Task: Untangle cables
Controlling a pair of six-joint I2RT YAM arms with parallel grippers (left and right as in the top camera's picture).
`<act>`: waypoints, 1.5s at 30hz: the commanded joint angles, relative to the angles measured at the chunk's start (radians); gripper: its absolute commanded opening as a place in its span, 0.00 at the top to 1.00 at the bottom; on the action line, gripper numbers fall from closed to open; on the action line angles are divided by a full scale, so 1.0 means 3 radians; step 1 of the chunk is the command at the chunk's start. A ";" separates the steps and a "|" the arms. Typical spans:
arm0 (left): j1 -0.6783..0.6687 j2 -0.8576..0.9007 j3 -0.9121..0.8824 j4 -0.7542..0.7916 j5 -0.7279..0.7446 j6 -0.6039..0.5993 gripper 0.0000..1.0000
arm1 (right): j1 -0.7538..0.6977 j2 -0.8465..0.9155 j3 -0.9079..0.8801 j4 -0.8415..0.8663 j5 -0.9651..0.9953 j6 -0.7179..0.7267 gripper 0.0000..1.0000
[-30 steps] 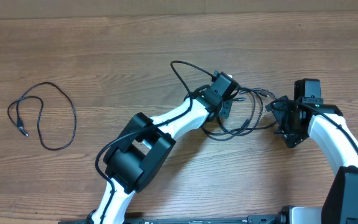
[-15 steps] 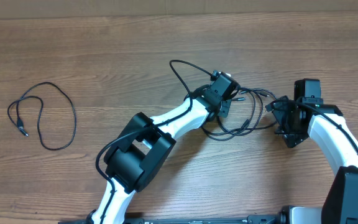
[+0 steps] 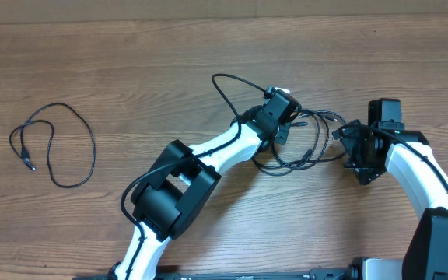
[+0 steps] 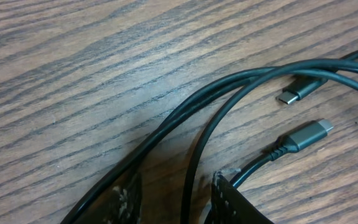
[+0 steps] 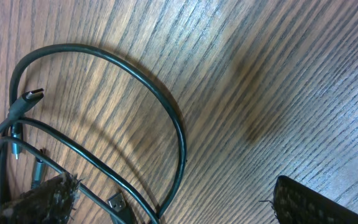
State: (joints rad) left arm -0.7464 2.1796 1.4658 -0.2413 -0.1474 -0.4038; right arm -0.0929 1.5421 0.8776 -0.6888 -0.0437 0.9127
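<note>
tangled cables point(image 3: 315, 145) lie between left end effector point(image 3: 288, 124) and right end effector point(image 3: 347, 145), lone cable point(image 3: 92, 148) far left.

The left arm point(image 3: 220, 146) and right arm point(image 3: 417, 167) have curved white links, bulky black joint housings and thick black wires point(image 3: 124, 204), while the left gripper point(image 4: 174, 194) carries black, scuffed pads point(image 4: 232, 202).

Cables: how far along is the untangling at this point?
Done: one cable lies apart in a loose loop at the left of the table. In hand: the left hand straddles a strand of the central bunch, not closed on it; the right hand is open beside it. Left: that bunch's overlapping loops and plugs need separating.
</note>
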 commanded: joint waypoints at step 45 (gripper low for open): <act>0.0005 -0.0192 0.0315 -0.1343 0.0320 0.0076 0.96 | -0.0004 0.0014 0.0008 0.0020 0.0056 0.0001 0.00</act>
State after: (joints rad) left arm -0.7448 2.1517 1.5181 -0.6128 -0.0742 -0.3855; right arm -0.0929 1.5421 0.8776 -0.6888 -0.0437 0.9123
